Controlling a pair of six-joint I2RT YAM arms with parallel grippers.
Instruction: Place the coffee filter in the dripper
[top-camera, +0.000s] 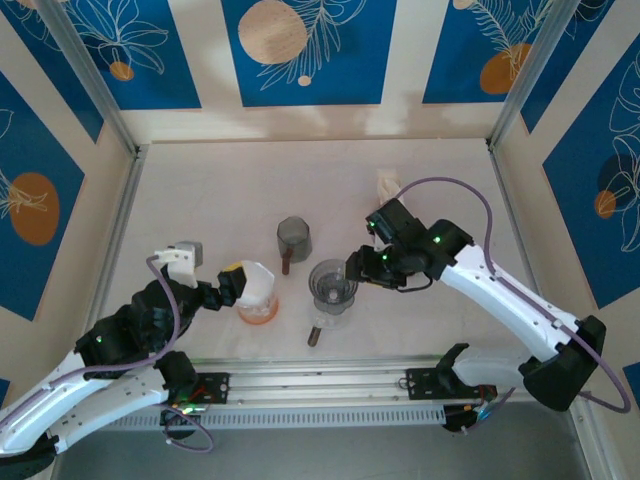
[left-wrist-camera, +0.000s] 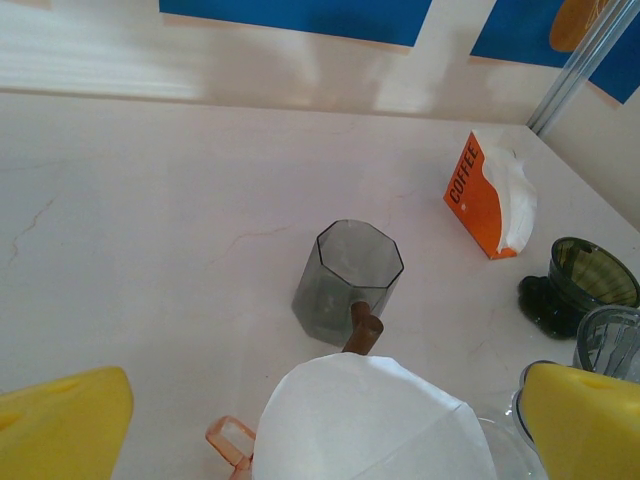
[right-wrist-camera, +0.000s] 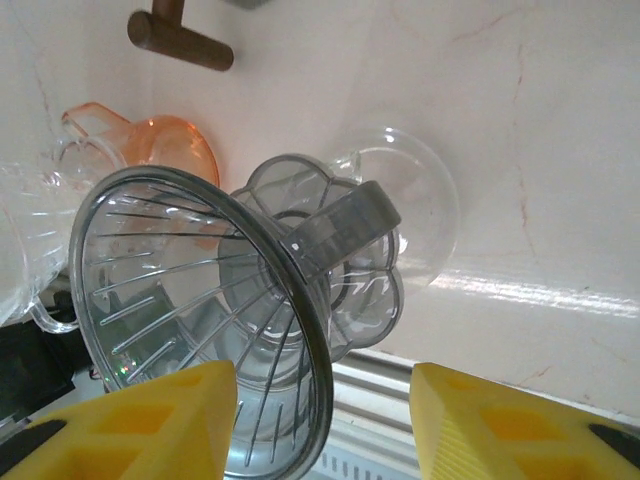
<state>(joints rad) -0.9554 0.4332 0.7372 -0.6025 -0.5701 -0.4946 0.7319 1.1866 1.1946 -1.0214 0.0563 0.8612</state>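
Left wrist shows the filter (left-wrist-camera: 375, 428) over an orange cup (left-wrist-camera: 231, 441), inside my spread left end effector (left-wrist-camera: 322, 425). It's thin, floppy paper; I'd pinch its rim lightly. Right end effector (right-wrist-camera: 325, 420) is opening near the dripper (right-wrist-camera: 200, 290).

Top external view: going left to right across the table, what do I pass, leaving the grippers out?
White paper filter on the orange dripper → grey mug → clear ribbed dripper → pale filter pack toward the far wall.
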